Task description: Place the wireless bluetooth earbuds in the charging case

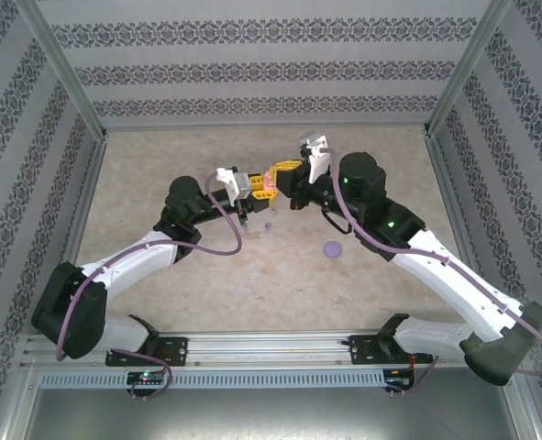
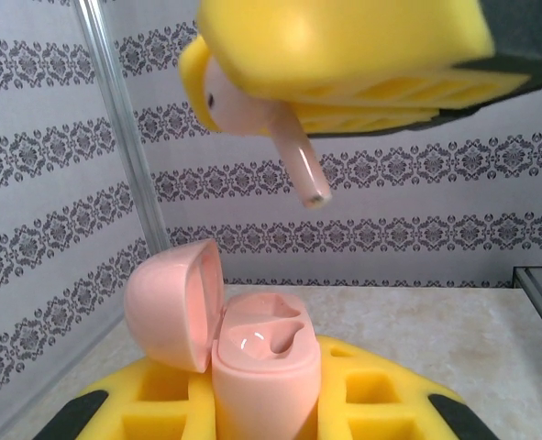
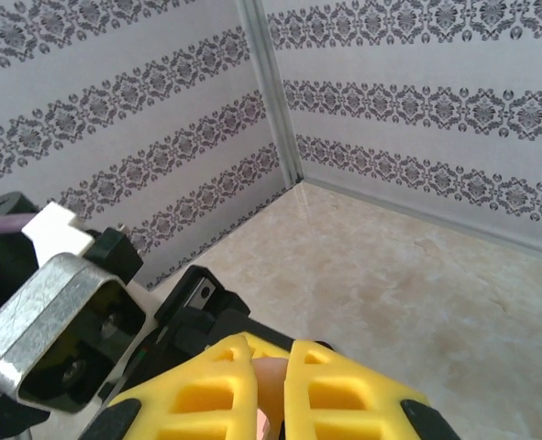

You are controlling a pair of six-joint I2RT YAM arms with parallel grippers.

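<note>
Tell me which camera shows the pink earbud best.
The left wrist view: the earbud is large and sharp, stem slanting down above the open case. In the right wrist view it is a pink sliver inside the right gripper. From the top it merges with the case into one pink speck.

Robot test enclosure, probably in a laboratory: stone-patterned tabletop (image 1: 280, 284) boxed by damask-papered panels (image 1: 271, 73) on aluminium posts (image 1: 61, 66), with the left arm (image 1: 133, 257) and right arm (image 1: 454, 275) bolted to a slotted metal rail (image 1: 271, 353) at the near edge.
</note>
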